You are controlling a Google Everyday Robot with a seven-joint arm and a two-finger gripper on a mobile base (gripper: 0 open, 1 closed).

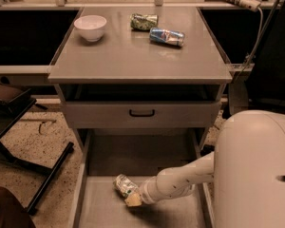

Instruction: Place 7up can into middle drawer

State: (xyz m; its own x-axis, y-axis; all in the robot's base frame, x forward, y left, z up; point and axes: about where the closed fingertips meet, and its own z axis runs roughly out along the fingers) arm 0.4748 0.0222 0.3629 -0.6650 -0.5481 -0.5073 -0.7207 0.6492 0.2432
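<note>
The 7up can (123, 184), pale green and white, lies tilted on its side on the flat floor of the pulled-out middle drawer (104, 210), near its left-centre. My gripper (132, 197) reaches in from the right on a white arm and sits right against the can's lower right end. The can rests on the floor.
On the cabinet top stand a white bowl (90, 27), a darker green can (143, 21) and a blue can (166, 36), both lying down. A closed grey drawer front with a black handle (141, 113) sits above the open drawer. A dark stand (19, 127) is at left.
</note>
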